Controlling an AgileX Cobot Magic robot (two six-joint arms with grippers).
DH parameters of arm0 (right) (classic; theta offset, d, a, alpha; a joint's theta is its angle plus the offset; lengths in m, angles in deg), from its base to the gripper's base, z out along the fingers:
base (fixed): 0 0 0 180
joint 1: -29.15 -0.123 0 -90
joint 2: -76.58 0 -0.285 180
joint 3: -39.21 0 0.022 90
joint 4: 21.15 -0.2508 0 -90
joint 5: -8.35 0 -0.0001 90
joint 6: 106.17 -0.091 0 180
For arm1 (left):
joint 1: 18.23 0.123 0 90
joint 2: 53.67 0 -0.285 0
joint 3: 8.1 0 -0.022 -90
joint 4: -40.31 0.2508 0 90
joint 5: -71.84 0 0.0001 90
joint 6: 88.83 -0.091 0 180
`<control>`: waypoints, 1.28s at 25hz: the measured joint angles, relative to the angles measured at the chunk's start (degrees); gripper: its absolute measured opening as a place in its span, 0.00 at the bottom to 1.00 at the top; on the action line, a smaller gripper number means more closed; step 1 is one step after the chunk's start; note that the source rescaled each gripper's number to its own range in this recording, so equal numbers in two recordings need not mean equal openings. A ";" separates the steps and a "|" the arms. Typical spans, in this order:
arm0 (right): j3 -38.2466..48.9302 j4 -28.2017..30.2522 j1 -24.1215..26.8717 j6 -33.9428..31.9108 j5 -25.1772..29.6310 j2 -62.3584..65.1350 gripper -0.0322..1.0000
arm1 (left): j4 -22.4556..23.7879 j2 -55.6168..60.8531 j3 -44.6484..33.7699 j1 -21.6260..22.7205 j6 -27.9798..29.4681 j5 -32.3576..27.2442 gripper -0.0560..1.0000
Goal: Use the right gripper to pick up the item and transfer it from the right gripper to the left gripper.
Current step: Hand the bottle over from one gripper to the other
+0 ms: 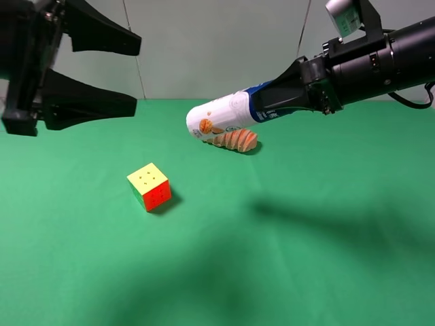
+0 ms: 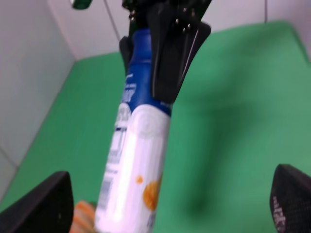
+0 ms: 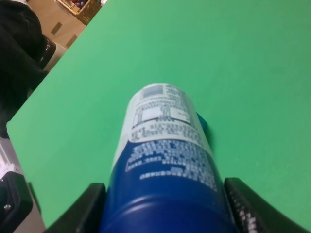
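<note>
White plastic, smooth and cylindrical, the bottle lay sideways in the air, clamped at its blue upper end by the right hand, whose tapered black wedge fingers pressed on either side of the glossy blue label. Its rounded white base, printed with orange, pointed toward the left hand but was well apart from it, nothing touching. The left hand's two thick black fingers stood wide and held nothing, the gap between them facing the bottle. By my reading the pickup was done and the handover approach was the step in hand. The next move would call for bringing the white base squarely into the gap between the left fingers, closing them on the bare white body clear of the right fingers, and only then letting the right hand release; the slick round wall could roll or slip if caught off-centre. Below the right hand, on the matte green cloth of the desk, sat a ridged orange bread roll, and further toward the left hand's side a blocky puzzle cube with yellow and red faces.
</note>
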 joint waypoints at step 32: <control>0.00 0.28 0.00 0.00 1.23 0.00 0.04 | 2.49 -17.41 9.96 -17.86 0.20 19.32 0.86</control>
